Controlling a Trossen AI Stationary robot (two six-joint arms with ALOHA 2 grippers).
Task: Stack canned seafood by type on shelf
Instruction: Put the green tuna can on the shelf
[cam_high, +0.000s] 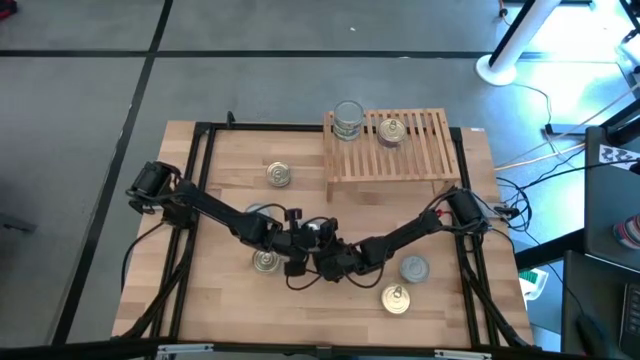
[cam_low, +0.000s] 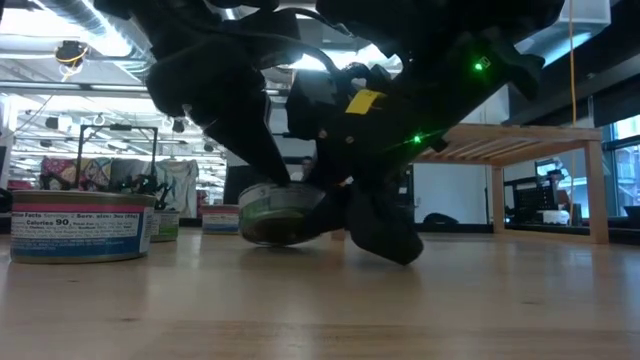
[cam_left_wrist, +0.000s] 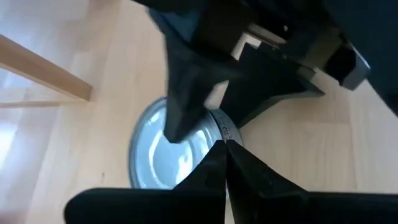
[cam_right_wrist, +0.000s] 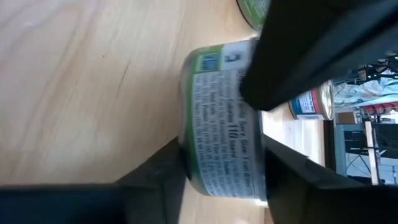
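A tin with a silver top (cam_left_wrist: 152, 155) and a green label (cam_right_wrist: 221, 124) sits at the middle of the table. In the low view the tin (cam_low: 285, 212) looks tilted. My right gripper (cam_right_wrist: 224, 165) is shut on it. My left gripper (cam_left_wrist: 225, 155) is shut, its tips at the tin's rim. In the high view both grippers, left (cam_high: 298, 244) and right (cam_high: 325, 260), hide this tin. The light-wood shelf (cam_high: 410, 155) stands at the far right. It bears a clear glass jar and a gold-topped tin (cam_high: 391, 130). My left gripper's shut fingertips (cam_left_wrist: 224, 149) meet the tin's top rim (cam_left_wrist: 219, 129), slanting down from the table's left. My right gripper pinches the tin across its height, one finger (cam_left_wrist: 180, 112) on the silver top, the other finger (cam_right_wrist: 280, 168) at the bottom face. The fingers come slanting down from the table's right.
Loose tins lie around: gold-topped ones (cam_high: 279, 175) (cam_high: 267, 262) (cam_high: 396, 299), a silver one (cam_high: 414, 268) at the near right, and another silver one (cam_high: 257, 211) half under my left arm. A blue-labelled tin (cam_low: 80, 225) stands close to the low camera.
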